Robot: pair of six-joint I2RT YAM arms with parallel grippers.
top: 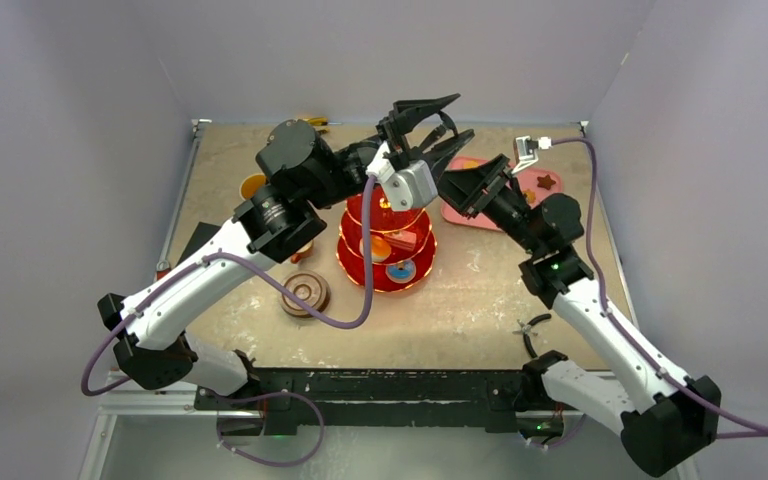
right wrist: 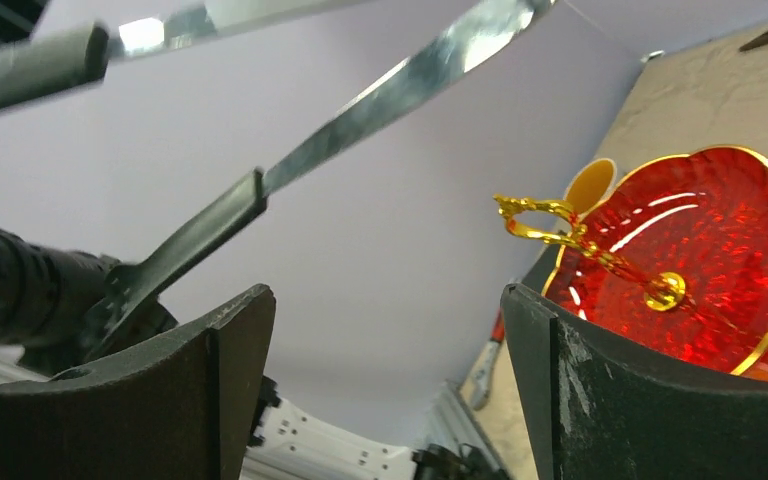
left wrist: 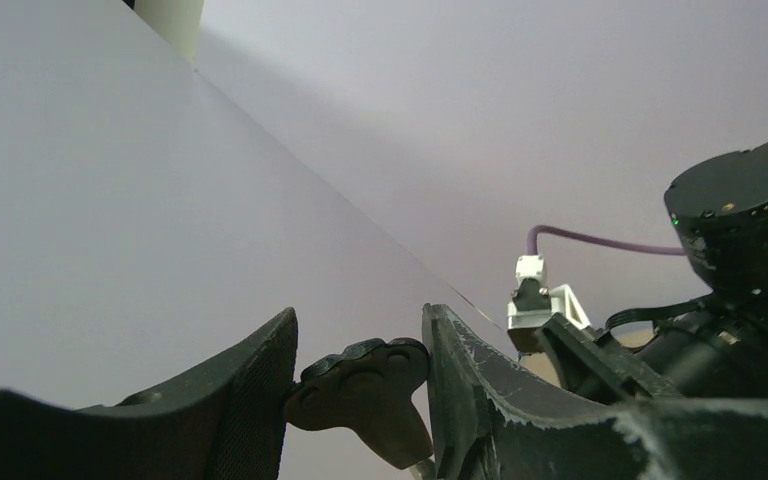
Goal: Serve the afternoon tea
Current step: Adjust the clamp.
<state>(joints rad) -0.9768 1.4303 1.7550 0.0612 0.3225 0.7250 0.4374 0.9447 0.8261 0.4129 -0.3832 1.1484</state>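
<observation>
The red translucent three-tier stand (top: 390, 250) stands mid-table with small colourful pastries (top: 398, 272) on its tiers. Its top tier (right wrist: 700, 260) and gold handle (right wrist: 560, 225) show in the right wrist view. My left gripper (top: 463, 116) is raised above and behind the stand. It is shut on the dark scalloped end of a pair of tongs, pinched between its fingers (left wrist: 360, 320). My right gripper (top: 468, 192) is open and empty (right wrist: 385, 295), level with the stand's top, just right of it. A mug of amber tea (top: 252, 185) stands at the left. A brown cup with saucer (top: 305, 293) sits front left.
The pink tray (top: 453, 212) with a brown star (top: 545, 182) and other pieces lies under my right arm. Black pliers (top: 532, 330) lie near the right arm's base. Two silvery blades with dark ends (right wrist: 380, 100) cross the right wrist view; I cannot tell what they belong to.
</observation>
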